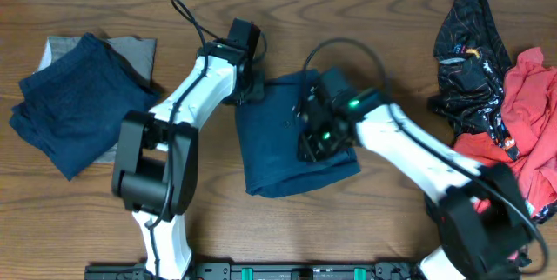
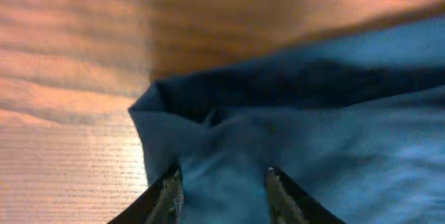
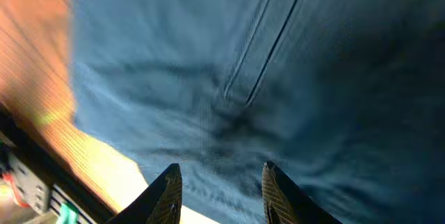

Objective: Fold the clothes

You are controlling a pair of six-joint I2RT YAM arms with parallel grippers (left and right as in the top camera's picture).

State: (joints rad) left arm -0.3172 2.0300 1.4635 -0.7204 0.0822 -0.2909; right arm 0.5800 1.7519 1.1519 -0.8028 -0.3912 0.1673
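Looking down from overhead, I've got the wood table (image 1: 339,223) w/ the dark blue garment (image 1: 278,154) lying approx. centre as a rough rectangle, its long side running near to far. At the right edge sits an unfolded heap: a black patterned piece (image 1: 470,45) on the far side, touching a red piece (image 1: 531,97) nearer me. Far left there's a stack, a navy folded item (image 1: 74,110) on top of a grey one (image 1: 135,50). The left gripper (image 1: 252,89) is at the blue garment's far-left corner. On the left wrist cam its fingers (image 2: 170,193) are partly open w/ cloth (image 2: 334,147) under the gap and the rumpled corner just past the tips, nothing pinched. The right gripper (image 1: 312,141) is over the garment's right half, low on the fabric. On the right wrist cam the tips (image 3: 167,189) are also partly open, gripping nothing, w/ blue cloth (image 3: 174,64) filling most of the view and a stitched seam (image 3: 261,50) running away from them.
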